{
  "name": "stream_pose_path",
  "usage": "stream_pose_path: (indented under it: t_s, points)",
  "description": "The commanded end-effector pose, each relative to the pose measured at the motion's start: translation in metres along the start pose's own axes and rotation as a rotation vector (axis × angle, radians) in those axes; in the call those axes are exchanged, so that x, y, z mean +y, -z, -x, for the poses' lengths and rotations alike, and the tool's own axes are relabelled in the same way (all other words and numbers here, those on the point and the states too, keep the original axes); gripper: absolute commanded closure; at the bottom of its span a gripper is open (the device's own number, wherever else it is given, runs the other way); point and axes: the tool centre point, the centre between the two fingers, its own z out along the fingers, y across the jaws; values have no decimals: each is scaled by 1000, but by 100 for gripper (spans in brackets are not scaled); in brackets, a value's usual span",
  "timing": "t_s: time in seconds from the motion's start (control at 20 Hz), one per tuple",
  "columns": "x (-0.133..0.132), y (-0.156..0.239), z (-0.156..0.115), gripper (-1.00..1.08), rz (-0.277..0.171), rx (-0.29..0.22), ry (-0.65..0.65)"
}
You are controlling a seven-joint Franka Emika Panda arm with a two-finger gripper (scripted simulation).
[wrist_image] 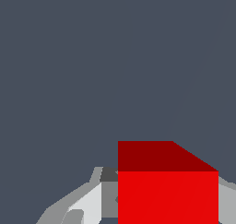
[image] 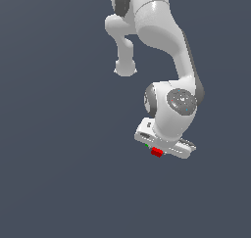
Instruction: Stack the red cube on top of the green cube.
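- The white end effector (image: 158,151) is hanging at the low end of the arm in the exterior view, and its fingers are almost wholly hidden under the wide white hand body.
- In the wrist view, pale grey finger parts (wrist_image: 87,202) are showing on both sides of the small, plain, bright red cube (wrist_image: 168,196), so the end effector is pinching that cube; the contact faces themselves are covered by the cube and cut off at the picture's edge.
- The red cube (image: 157,153) is peeking out just below the hand in the exterior view, only partly visible, and its lower part is running off the frame in the wrist view.
- A tiny speck of bright green (image: 147,145) is showing right beside the red cube, on the exterior view's left, tucked against the hand; it is too small to tell whether this is the small, plain, bright green cube, and nothing green is appearing in the wrist view.
- The glossy white robot arm (image: 169,41) is rising from the hand to the top of the exterior view, where its upper links are being cut off.
- The flat, dark blue-grey surface (image: 59,158) is filling the background of both views; whether the red cube is touching it or hanging above it cannot be told.
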Motion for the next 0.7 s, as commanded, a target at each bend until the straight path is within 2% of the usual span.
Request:
stream_pose_path:
  t_s: [0.0, 0.65]
  points:
    - [4, -5, 7, 108, 0, 0, 0]
    - [29, -38, 53, 108, 0, 0, 0]
